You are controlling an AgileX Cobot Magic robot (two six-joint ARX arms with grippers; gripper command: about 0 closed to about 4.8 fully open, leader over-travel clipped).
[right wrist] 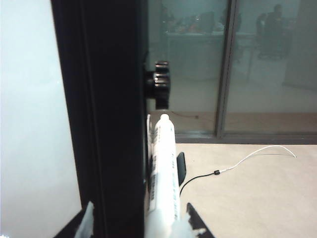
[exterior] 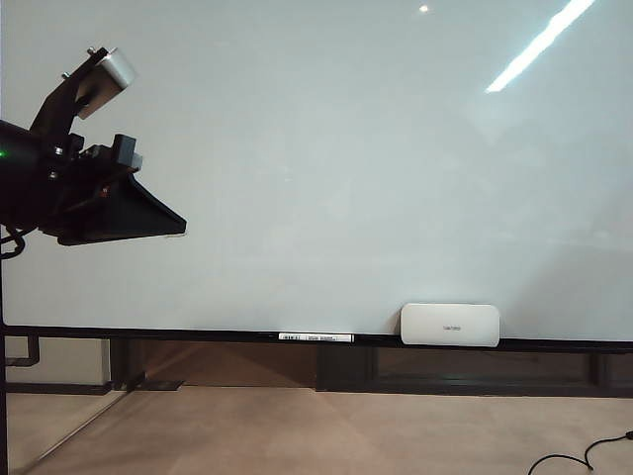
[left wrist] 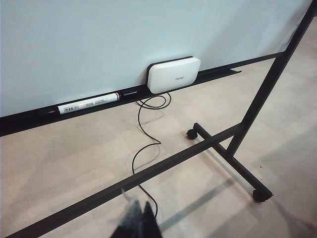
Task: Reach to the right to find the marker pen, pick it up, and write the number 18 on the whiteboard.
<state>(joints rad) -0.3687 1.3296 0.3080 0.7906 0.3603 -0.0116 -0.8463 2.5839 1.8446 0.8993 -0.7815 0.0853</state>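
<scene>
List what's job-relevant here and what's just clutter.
Job: whiteboard; marker pen inside the open right hand by the frame post; left hand at the board's left.
Idle: eraser; ledge marker; floor cable.

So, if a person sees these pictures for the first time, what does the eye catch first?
First the whiteboard, very large and blank, filling the exterior view. Next the left arm's black pincer at the left of that view, in front of the board. On the ledge lie a white eraser and a marker pen, while the right wrist view shows a second white marker standing between the right pincer's open fingers.
</scene>
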